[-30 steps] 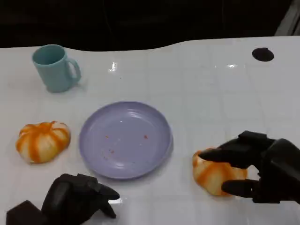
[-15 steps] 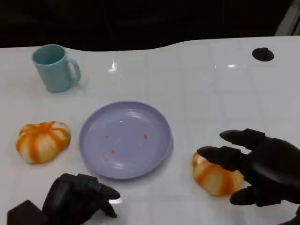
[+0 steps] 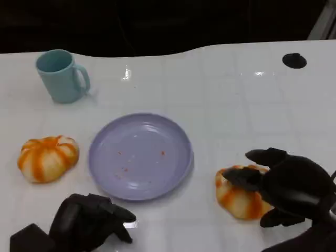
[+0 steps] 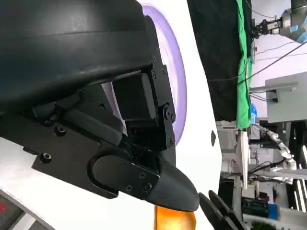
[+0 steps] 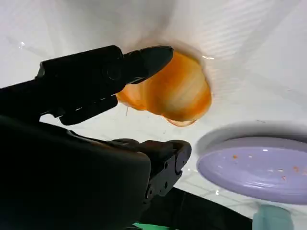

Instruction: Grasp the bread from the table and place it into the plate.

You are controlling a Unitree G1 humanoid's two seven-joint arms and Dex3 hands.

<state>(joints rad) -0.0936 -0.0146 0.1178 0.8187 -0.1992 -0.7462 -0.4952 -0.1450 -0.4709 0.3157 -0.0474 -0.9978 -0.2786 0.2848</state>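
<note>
Right hand point(image 3: 286, 186) draped over round orange-and-white striped bread roll point(image 3: 239, 198), fingers spread wide open, roll resting on white worktop point(image 3: 236, 105) near front edge, just beside round lilac plate point(image 3: 140, 156). Left hand point(image 3: 86, 223) clenched on nothing at front edge. Second striped roll point(image 3: 47, 157) toward left edge; pale teal mug point(image 3: 60, 76) near back left corner.

1. A glossy white table point(image 3: 236, 100) carries everything.
2. A teal mug point(image 3: 60, 75) stands upright near the far left corner.
3. A lavender plate point(image 3: 140, 156), dotted with crumbs, lies near the middle.
4. One orange-striped bread roll point(image 3: 47, 157) lies left of the plate.
5. Another bread roll point(image 3: 239, 194) lies right of it, towards the near edge.
6. A black round spot point(image 3: 294, 60) sits near the far right corner.
</note>
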